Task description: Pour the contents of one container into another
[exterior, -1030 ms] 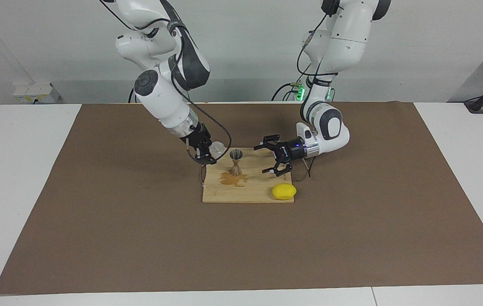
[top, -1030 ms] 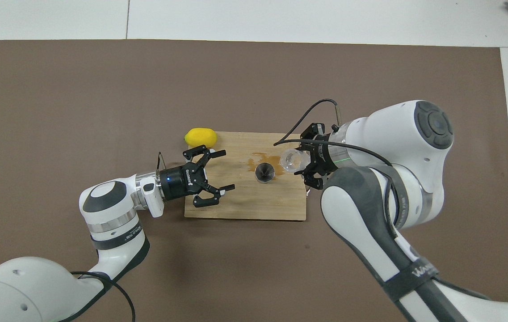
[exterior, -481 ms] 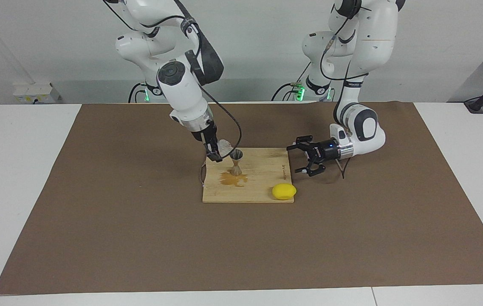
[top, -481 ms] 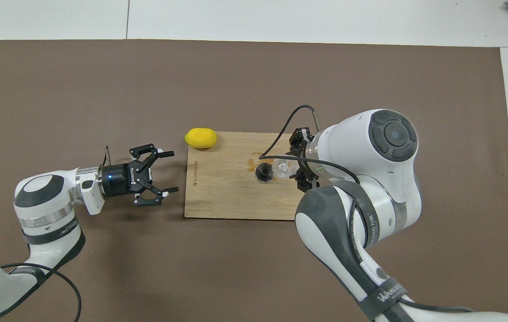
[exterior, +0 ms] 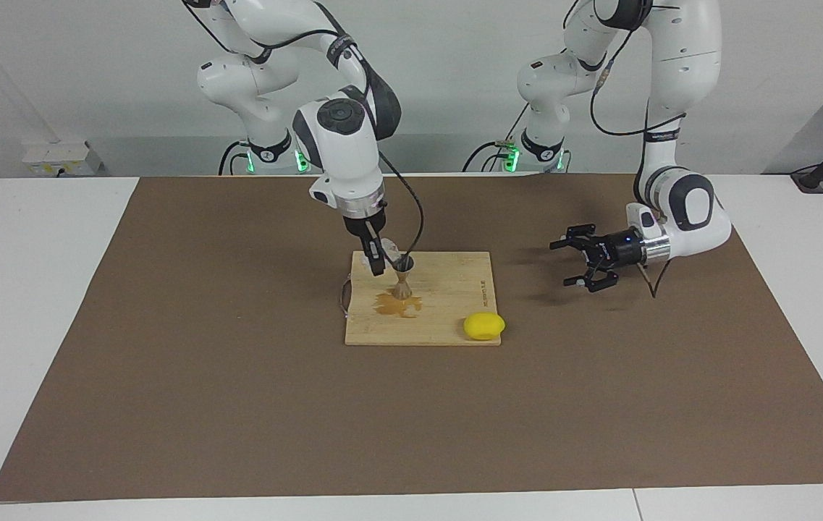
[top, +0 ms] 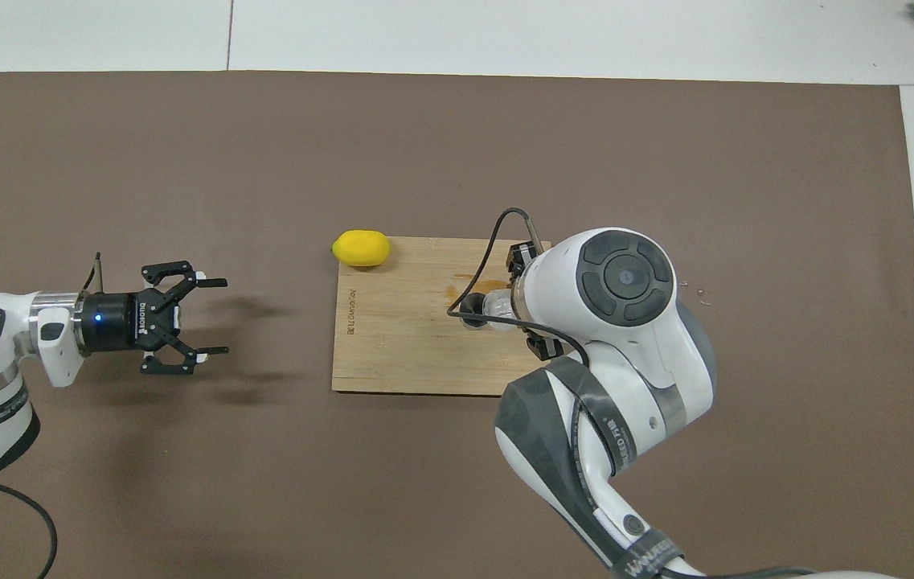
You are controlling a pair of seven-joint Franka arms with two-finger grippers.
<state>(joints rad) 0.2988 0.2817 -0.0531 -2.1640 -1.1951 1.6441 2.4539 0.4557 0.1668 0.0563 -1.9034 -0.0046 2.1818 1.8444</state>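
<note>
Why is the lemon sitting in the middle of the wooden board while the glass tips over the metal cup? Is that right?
Not quite. The lemon lies at a corner of the wooden board, as the overhead view shows. The rest is right: the right pincer tips the glass over the metal cup.

Jigger (exterior: 402,278) on board (exterior: 447,318) under right gripper (exterior: 376,259) with glass (exterior: 389,252), spill (exterior: 397,307) just farther from robots, lemon (exterior: 484,325) at board's corner toward left gripper (exterior: 588,262), well apart over mat (exterior: 237,398).
</note>
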